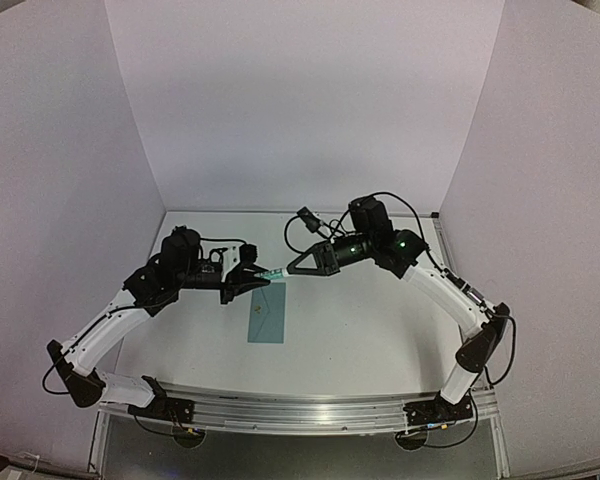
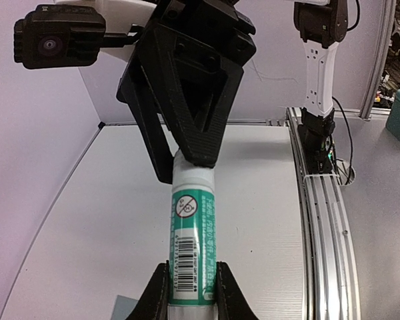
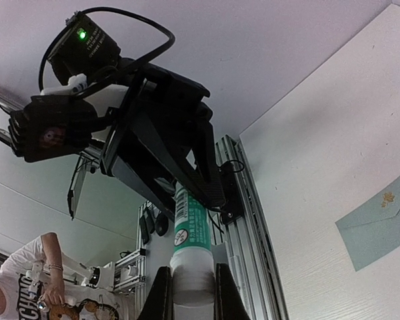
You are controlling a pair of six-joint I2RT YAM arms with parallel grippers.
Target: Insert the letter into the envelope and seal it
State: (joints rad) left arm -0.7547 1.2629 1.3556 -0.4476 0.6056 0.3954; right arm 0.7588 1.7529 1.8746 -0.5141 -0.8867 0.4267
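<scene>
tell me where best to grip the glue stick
Across its round barrel near an end, fingers on opposite sides. The glue stick is a slim cylinder: the left gripper clamps its barcode end, the right gripper its white end, each coming in along its axis.

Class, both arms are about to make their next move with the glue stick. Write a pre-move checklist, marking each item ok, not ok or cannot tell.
1. Left gripper fingers closed on the glue stick body: ok.
2. Right gripper fingers closed on the stick's white end: ok.
3. Stick uncapped for gluing: not ok, the white end sits joined to the green body.
4. Envelope lying flat on the table, below the stick: ok.
5. Letter already inside the envelope: cannot tell, no letter is in view.
6. Envelope flap open to take glue: cannot tell.
</scene>
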